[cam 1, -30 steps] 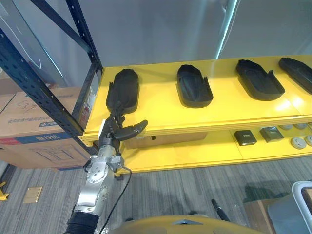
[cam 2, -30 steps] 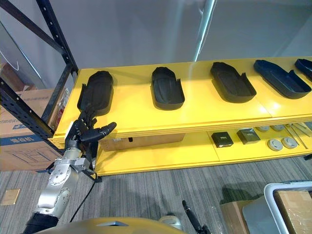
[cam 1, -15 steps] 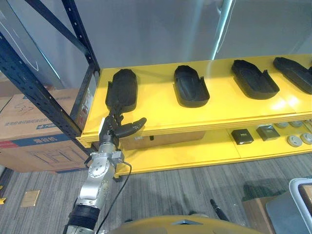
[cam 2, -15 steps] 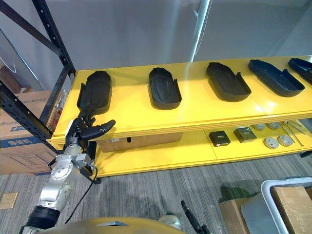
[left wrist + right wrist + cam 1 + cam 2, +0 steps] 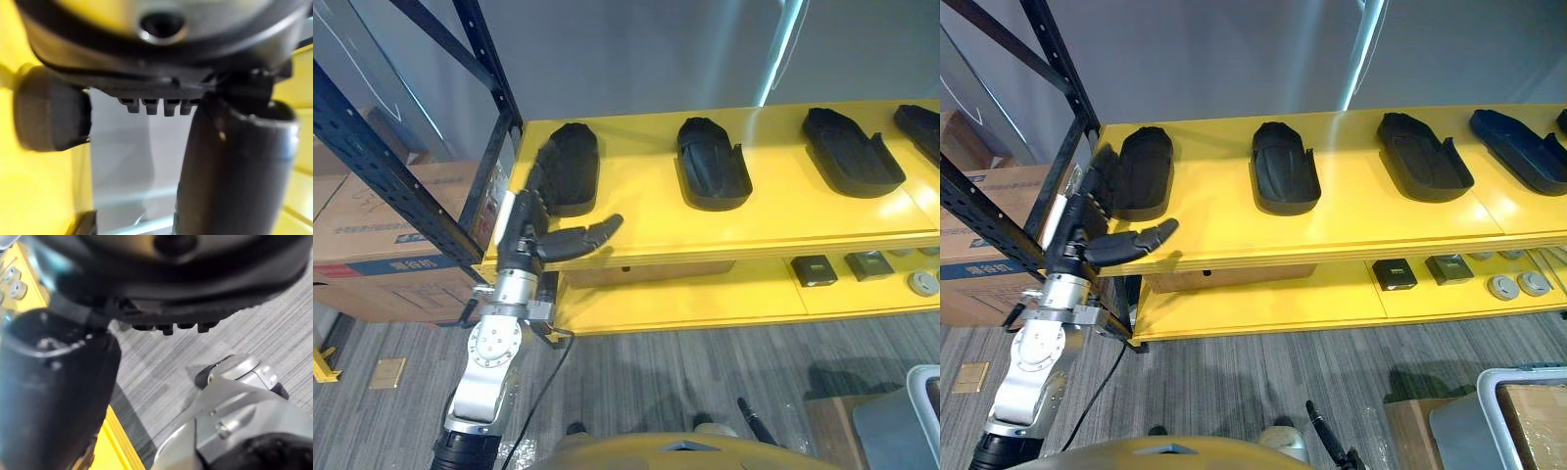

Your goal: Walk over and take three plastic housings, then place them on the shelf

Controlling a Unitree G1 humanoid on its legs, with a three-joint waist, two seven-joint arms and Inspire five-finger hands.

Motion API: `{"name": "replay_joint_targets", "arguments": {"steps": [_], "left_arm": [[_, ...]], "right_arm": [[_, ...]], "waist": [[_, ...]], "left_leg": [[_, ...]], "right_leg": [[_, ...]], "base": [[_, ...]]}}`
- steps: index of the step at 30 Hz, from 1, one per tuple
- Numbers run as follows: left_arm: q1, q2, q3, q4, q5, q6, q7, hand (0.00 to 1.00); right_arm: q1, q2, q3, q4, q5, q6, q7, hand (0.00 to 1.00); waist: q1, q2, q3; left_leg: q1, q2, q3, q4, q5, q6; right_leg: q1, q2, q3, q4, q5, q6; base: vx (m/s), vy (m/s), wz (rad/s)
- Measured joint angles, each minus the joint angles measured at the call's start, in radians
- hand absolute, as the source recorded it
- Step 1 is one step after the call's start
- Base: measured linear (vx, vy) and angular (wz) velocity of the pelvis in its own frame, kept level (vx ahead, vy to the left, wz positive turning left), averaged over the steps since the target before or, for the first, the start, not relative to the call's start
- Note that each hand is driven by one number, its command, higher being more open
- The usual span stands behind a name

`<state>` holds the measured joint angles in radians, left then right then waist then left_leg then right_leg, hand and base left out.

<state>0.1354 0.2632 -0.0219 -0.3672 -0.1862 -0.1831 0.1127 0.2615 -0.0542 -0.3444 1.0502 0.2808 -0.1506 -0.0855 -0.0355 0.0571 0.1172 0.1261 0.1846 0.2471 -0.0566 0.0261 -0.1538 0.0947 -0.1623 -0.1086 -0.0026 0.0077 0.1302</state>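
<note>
A row of matte black plastic housings (image 5: 710, 164), long rounded hollow shells, lies on the glossy yellow shelf (image 5: 636, 211). At its front left corner the left hand (image 5: 530, 223), fingers straight and thumb spread, reaches alongside the leftmost housing (image 5: 576, 166). The right hand (image 5: 54, 391) hangs relaxed and empty over grey carpet (image 5: 274, 333). A grey bin (image 5: 1445, 431) holds a cardboard box (image 5: 1533, 411).

Warehouse — steel racking (image 5: 386, 157), yellow shelf (image 5: 636, 211), cardboard boxes (image 5: 372, 289).
</note>
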Motion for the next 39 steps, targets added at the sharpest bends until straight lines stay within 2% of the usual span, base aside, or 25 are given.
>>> {"name": "replay_joint_targets", "arguments": {"steps": [4,10,15,18,19,21,24,27,28,30,33,36,39], "left_arm": [[0.035,-0.031,0.041,-0.001,-0.008,-0.038,0.075,1.00],[0.099,-0.066,0.041,0.050,0.066,-0.047,0.210,1.00],[0.099,-0.063,0.036,0.165,0.079,-0.044,0.227,1.00],[0.101,-0.057,0.024,0.180,0.075,-0.043,0.202,1.00],[0.101,-0.057,0.020,0.174,0.075,-0.044,0.185,1.00],[0.116,-0.058,0.010,0.128,0.075,-0.044,0.143,1.00],[0.121,-0.060,-0.015,0.063,0.072,-0.054,0.103,1.00],[0.151,-0.070,-0.016,0.024,0.065,-0.059,0.086,1.00],[0.155,-0.075,-0.018,0.021,0.065,-0.059,0.079,1.00],[0.156,-0.081,-0.019,0.021,0.065,-0.059,0.075,1.00],[0.156,-0.081,-0.017,0.021,0.068,-0.058,0.076,1.00],[0.152,-0.080,-0.002,0.021,0.072,-0.055,0.084,1.00],[0.138,-0.080,0.032,0.021,0.072,-0.046,0.105,1.00]], "right_arm": [[-0.001,0.008,0.001,0.001,0.025,-0.060,-0.105,1.00],[0.001,0.014,0.023,-0.028,0.060,-0.062,-0.145,1.00],[0.000,0.014,0.024,-0.029,0.060,-0.062,-0.142,1.00],[0.008,0.026,0.045,-0.088,0.060,-0.112,-0.201,1.00],[0.022,0.037,0.050,-0.144,0.060,-0.128,-0.246,1.00],[0.059,0.062,0.063,-0.327,0.012,-0.142,-0.411,1.00],[0.079,0.065,0.038,-0.560,-0.012,-0.173,-0.562,1.00],[0.096,0.071,0.027,-0.782,-0.075,-0.219,-0.621,1.00],[0.109,0.073,0.037,-0.907,-0.099,-0.233,-0.626,1.00],[0.117,0.073,0.048,-1.071,-0.138,-0.254,-0.609,1.00],[0.112,0.050,0.077,-1.264,-0.177,-0.279,-0.514,1.00],[0.100,-0.002,0.083,-1.383,-0.168,-0.284,-0.387,1.00],[0.059,-0.068,0.092,-1.420,0.003,-0.280,-0.174,1.00]], "waist": [[0.006,0.013,-0.010],[0.008,0.007,-0.019],[0.008,-0.014,-0.045],[0.009,-0.017,-0.047],[0.009,-0.015,-0.049],[0.005,-0.011,-0.050],[0.003,-0.012,-0.050],[0.000,-0.014,-0.052],[0.000,-0.012,-0.052],[-0.001,-0.016,-0.050],[0.002,-0.037,-0.039],[0.002,-0.052,-0.037],[-0.001,-0.056,-0.040]], "left_leg": [[0.001,0.000,-0.008,0.000,-0.002,0.000],[0.006,0.001,-0.008,0.000,-0.003,0.000],[0.011,0.001,-0.006,-0.001,-0.003,-0.001],[0.016,0.000,-0.001,-0.007,-0.003,-0.002],[0.018,0.000,0.001,-0.015,-0.003,-0.003],[0.020,0.001,0.014,-0.021,-0.002,-0.004],[0.023,0.002,0.027,-0.019,-0.002,-0.005],[0.026,0.007,0.047,-0.017,-0.007,-0.009],[0.026,0.010,0.054,-0.015,-0.009,-0.011],[0.031,0.016,0.061,-0.013,-0.013,-0.015],[0.032,0.027,0.072,0.005,-0.028,-0.022],[0.020,0.027,0.076,0.019,-0.040,-0.020],[0.019,0.027,0.075,0.030,-0.042,-0.019]], "right_leg": [[0.009,-0.001,-0.009,-0.001,0.000,0.000],[0.011,0.000,-0.012,-0.007,0.001,0.001],[0.015,0.000,-0.012,-0.008,0.002,0.001],[0.017,-0.001,-0.010,-0.011,0.002,0.001],[0.015,0.000,-0.010,-0.013,0.002,0.001],[0.011,0.001,-0.002,-0.014,0.003,0.002],[0.009,0.003,0.010,-0.014,0.006,0.006],[-0.002,0.008,0.031,-0.013,0.009,0.009],[-0.005,0.011,0.036,-0.013,0.010,0.010],[-0.006,0.018,0.044,-0.013,0.010,0.010],[-0.007,0.027,0.057,-0.014,0.010,0.009],[-0.017,0.025,0.062,-0.015,0.011,0.008],[-0.017,0.025,0.066,-0.015,0.012,0.009]], "base": [[-0.04,0.000,0.06],[-0.02,-0.001,0.01],[0.00,0.000,0.00],[0.00,0.001,-0.01],[0.00,0.001,-0.05],[0.01,0.003,-0.12],[0.02,0.004,-0.11],[0.02,0.003,-0.20],[0.01,-0.005,-0.16],[0.00,-0.014,-0.14],[-0.01,-0.014,-0.13],[-0.01,0.004,-0.06],[0.02,0.000,-0.06]]}}
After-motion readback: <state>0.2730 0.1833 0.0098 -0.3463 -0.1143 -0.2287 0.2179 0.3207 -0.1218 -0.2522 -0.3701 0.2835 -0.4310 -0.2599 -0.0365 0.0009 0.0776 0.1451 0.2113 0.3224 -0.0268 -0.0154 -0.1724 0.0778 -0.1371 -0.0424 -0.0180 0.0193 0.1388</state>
